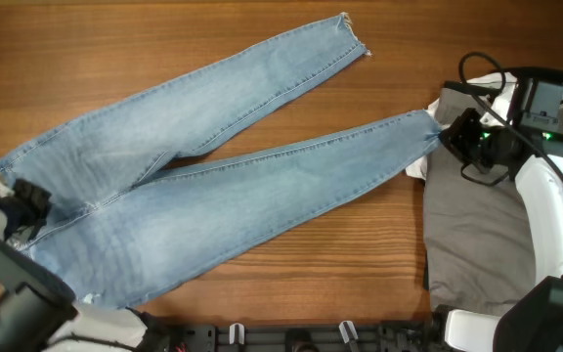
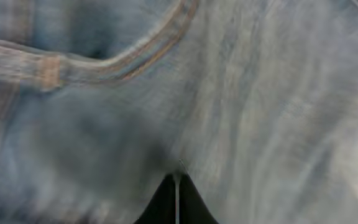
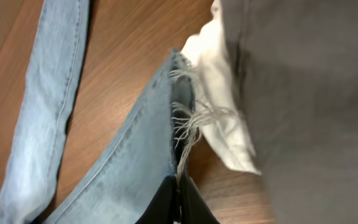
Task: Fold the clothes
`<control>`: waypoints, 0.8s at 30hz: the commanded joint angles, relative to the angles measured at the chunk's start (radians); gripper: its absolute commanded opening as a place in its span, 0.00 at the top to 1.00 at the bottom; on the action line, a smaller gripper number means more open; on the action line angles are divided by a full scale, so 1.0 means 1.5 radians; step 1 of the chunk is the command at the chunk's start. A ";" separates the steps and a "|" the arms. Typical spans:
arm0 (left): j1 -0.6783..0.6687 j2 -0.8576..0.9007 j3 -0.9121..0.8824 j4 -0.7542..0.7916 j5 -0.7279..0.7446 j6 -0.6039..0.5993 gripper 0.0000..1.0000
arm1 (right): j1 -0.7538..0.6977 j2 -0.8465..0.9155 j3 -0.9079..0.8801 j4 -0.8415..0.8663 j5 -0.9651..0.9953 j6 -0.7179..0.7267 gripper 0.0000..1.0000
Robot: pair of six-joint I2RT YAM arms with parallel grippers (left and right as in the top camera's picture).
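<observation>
Long light-blue denim jeans [image 1: 213, 186] lie spread across the wooden table, legs running up and right, waist at the lower left. My left gripper [image 1: 29, 210] is shut on the jeans near the waist; its wrist view shows denim and a pocket seam [image 2: 135, 53] filling the frame, with the fingertips [image 2: 177, 180] pinched on the cloth. My right gripper [image 1: 450, 135] is shut on the frayed hem [image 3: 182, 124] of the lower leg, fingertips [image 3: 178, 183] closed on the threads. Grey trousers [image 1: 477, 225] and a white garment [image 3: 222, 112] lie just beside that hem.
The grey trousers [image 3: 309, 93] sit folded at the table's right side under my right arm. The other jeans leg ends in a frayed hem [image 1: 352, 37] at the top centre. Bare wood [image 1: 379, 254] shows between the jeans and the trousers.
</observation>
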 commanded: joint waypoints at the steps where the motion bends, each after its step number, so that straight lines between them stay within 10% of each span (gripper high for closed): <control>1: -0.043 0.083 -0.008 0.062 -0.025 0.016 0.96 | 0.019 -0.001 0.005 -0.006 -0.040 -0.014 0.95; 13: -0.249 0.351 0.119 0.272 -0.056 0.010 0.96 | 0.068 -0.001 0.003 0.049 -0.038 -0.012 0.91; 24: -0.203 0.229 0.517 -0.369 -0.060 -0.007 0.82 | 0.098 -0.001 0.003 0.056 0.025 0.021 0.92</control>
